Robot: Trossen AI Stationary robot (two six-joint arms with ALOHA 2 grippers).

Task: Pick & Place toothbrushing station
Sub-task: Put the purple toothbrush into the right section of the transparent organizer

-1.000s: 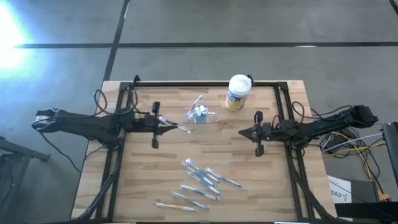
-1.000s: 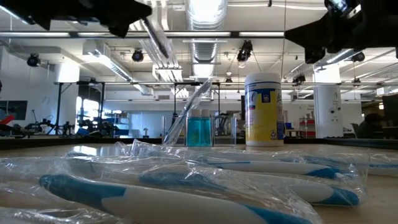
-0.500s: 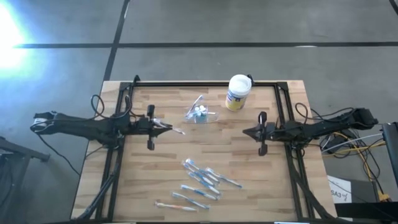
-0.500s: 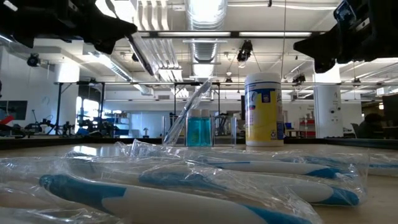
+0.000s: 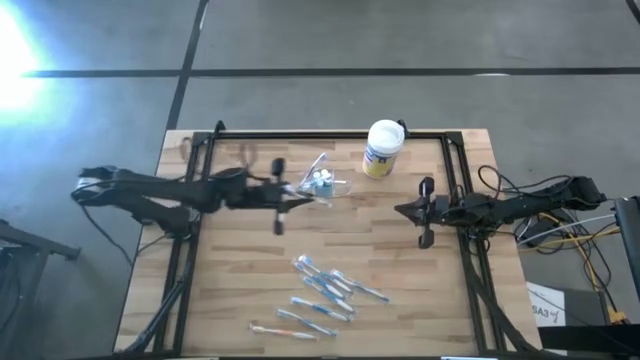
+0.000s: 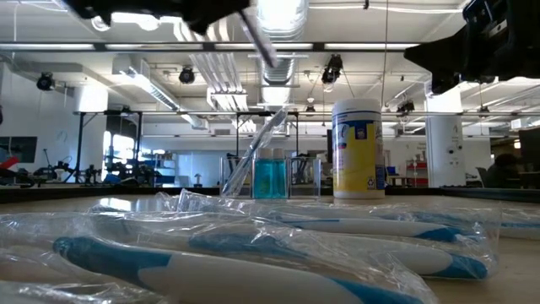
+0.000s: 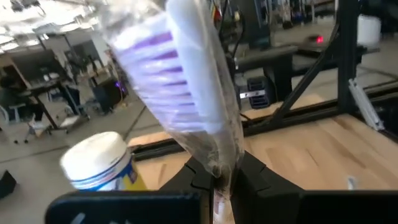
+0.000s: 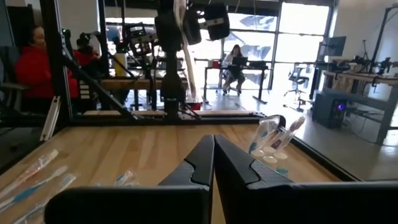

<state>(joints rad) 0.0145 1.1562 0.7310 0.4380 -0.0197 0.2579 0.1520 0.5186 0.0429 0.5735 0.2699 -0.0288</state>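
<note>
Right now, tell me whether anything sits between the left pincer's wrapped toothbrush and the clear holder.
Nothing visible does. The left pincer holds a wrapped toothbrush just beside the clear holder. The white canister stands off to one side of it.

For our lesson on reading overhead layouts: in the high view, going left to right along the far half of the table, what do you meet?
Left end effector shut on a wrapped toothbrush → clear toothbrushing station → white canister → right end effector, shut and empty.
</note>
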